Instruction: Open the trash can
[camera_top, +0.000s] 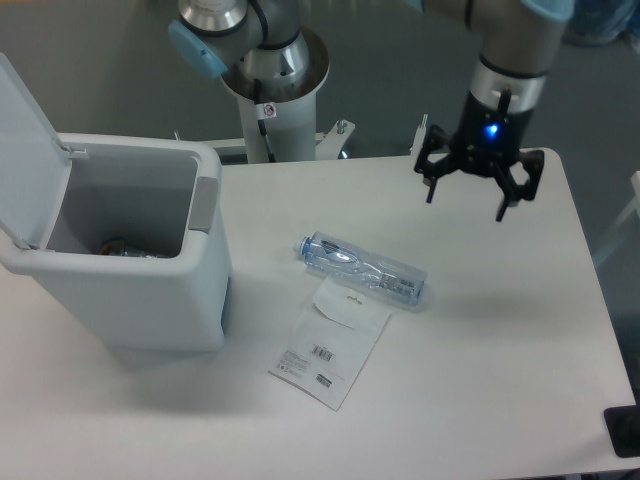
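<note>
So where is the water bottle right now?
The water bottle lies on its side near the middle of the table, just right of the open trash can, with its lower edge over a clear plastic packet.
</note>
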